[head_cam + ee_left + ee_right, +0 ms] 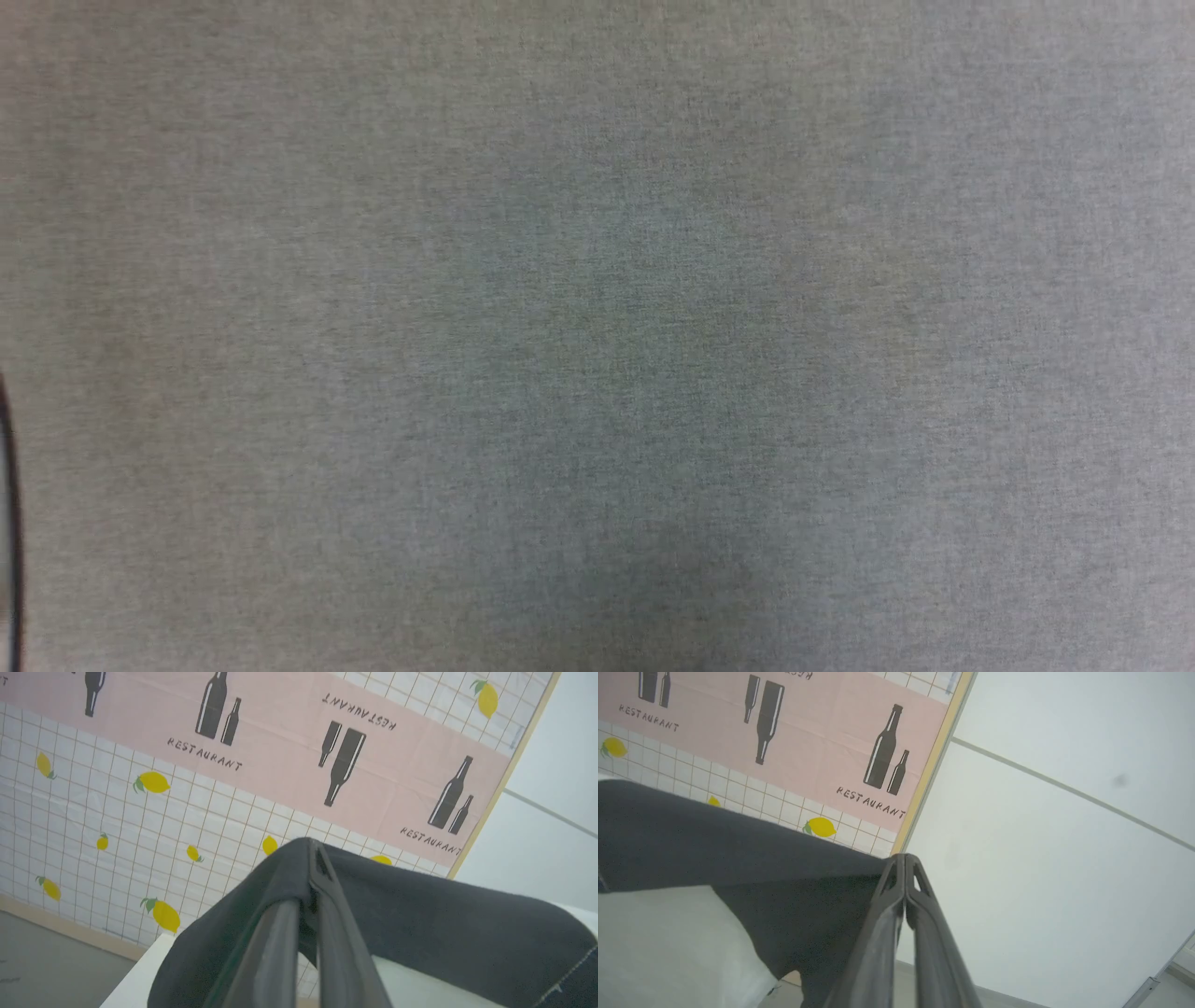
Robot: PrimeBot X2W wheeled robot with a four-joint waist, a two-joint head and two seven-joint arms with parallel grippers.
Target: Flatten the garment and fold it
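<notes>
Wallpaper (140,821) behind; garment (444,924) stretched crosswise.

Left gripper (312,851) and right gripper (905,859) are each seen as two long, slim, dark grey matte fingers (877,952), tapered toward the tips, with small elongated cut-outs noted just below the tips.

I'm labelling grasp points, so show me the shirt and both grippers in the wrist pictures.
shirt (444,914): left wrist view, on its dark cloth.
left gripper (316,858): left wrist view, between the closed fingertips pinching the shirt.
right gripper (904,868): right wrist view, between the closed fingertips at the cloth's edge.
</notes>
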